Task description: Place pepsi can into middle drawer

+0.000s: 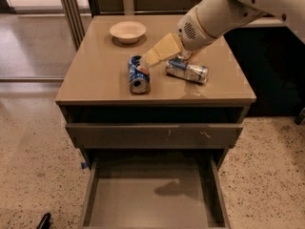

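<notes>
The pepsi can (pixel 138 76), dark blue with a silver end facing me, lies on its side on the cabinet top (pixel 100 75), left of centre. My gripper (pixel 145 64) reaches in from the upper right on a white arm. Its cream tip is right over the far end of the pepsi can, at or just above it. The middle drawer (pixel 152 202) is pulled out below, with a bare grey floor that carries only the arm's shadow.
A silver-and-light-blue can (pixel 187 71) lies on its side just right of the gripper. A pale bowl (pixel 127 31) sits at the back left of the top. A closed drawer with scratches on its front (pixel 155 135) is above the open one. Speckled floor lies around.
</notes>
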Controlling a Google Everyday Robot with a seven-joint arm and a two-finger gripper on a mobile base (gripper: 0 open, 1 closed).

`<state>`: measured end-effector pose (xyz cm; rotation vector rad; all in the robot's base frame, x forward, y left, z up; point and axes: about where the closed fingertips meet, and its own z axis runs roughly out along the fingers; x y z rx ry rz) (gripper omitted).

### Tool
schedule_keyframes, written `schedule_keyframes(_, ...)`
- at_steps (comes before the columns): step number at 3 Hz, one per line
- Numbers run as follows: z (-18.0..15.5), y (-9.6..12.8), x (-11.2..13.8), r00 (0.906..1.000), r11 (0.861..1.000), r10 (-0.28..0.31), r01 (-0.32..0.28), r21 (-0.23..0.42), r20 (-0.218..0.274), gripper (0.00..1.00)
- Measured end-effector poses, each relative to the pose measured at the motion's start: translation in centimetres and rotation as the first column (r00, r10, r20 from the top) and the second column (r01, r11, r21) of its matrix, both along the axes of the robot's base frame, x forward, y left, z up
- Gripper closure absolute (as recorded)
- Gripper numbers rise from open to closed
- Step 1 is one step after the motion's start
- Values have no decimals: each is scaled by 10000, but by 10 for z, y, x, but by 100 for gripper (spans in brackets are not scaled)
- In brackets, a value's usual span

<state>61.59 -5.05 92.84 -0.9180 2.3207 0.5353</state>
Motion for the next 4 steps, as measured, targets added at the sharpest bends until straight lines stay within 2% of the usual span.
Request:
schedule_keyframes(1, -9, 10, 13, 9956, 9969, -787, 784, -90, -515, 0)
schedule_keyframes(2, -22, 50, 36, 9903, 9943, -891, 822, -674, -1062, 0)
schedule_keyframes(3, -21, 52, 36, 9907, 9947, -848, 780, -666, -1062, 0)
schedule_keyframes(4, -27, 49, 35, 9875, 9950, -958, 915, -398, -1250, 0)
